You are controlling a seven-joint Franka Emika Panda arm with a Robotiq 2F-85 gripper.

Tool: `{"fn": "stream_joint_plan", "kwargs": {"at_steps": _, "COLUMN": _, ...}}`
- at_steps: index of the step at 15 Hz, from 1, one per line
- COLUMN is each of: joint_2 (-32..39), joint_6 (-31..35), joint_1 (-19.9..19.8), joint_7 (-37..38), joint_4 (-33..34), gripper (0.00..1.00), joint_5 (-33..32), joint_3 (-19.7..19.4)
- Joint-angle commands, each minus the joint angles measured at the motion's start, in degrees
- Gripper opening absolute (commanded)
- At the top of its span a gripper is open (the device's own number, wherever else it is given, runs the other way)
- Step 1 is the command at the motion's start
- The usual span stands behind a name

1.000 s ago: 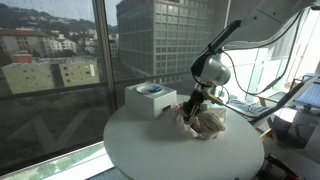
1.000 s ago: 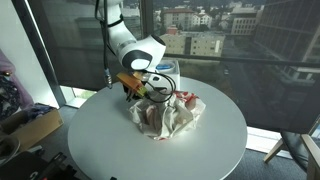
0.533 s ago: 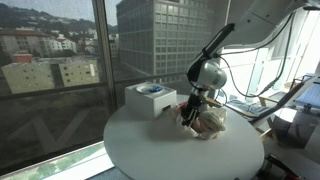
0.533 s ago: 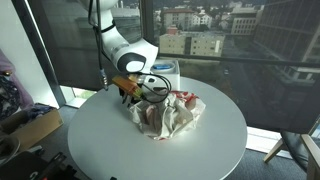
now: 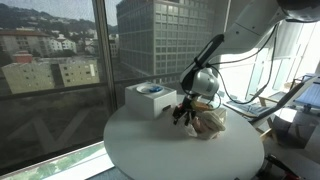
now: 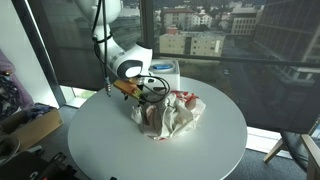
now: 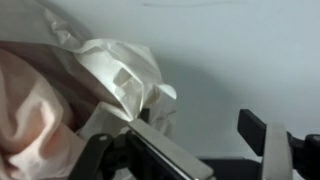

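A crumpled cloth point(image 5: 210, 122) point(image 6: 168, 115), white with pink and red patches, lies bunched on the round white table point(image 5: 150, 150) point(image 6: 100, 145). My gripper point(image 5: 183, 112) point(image 6: 147, 92) hangs low at the cloth's edge, on the side toward a white box point(image 5: 148, 100) point(image 6: 163, 69). In the wrist view the gripper point(image 7: 200, 140) is open. One dark finger point(image 7: 258, 130) stands at the right with bare table between the jaws. The cloth point(image 7: 110, 75) fills the left, and a fold of it lies against the other jaw. Nothing is held.
The white box with a blue-and-white object on top sits at the table's window side. Glass windows run close behind the table point(image 5: 60, 60). Cables and equipment point(image 5: 285, 100) stand beyond the table's near side. Hanging clothes and clutter point(image 6: 15, 110) are at the frame edge.
The jaws have opened and let go of the cloth. The gripper has shifted a little off the cloth toward the box, and the arm has leaned lower.
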Motion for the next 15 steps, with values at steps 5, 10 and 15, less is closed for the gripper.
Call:
{"fn": "stream_joint_plan", "kwargs": {"at_steps": 5, "joint_2": -2.8, "joint_6": 3.7, "joint_1": 2.6, "joint_7": 9.4, "joint_4": -3.1, "gripper": 1.00, "joint_5": -6.2, "joint_3": -2.7}}
{"fn": "stream_joint_plan", "kwargs": {"at_steps": 10, "joint_2": -7.0, "joint_6": 7.9, "joint_1": 2.2, "joint_7": 10.6, "joint_4": -7.9, "gripper": 1.00, "joint_5": -6.1, "joint_3": -2.2}}
{"fn": "stream_joint_plan", "kwargs": {"at_steps": 15, "joint_2": -4.1, "joint_6": 5.2, "joint_1": 5.0, "joint_7": 14.6, "joint_4": -3.9, "gripper": 1.00, "joint_5": -10.9, "joint_3": -5.6}}
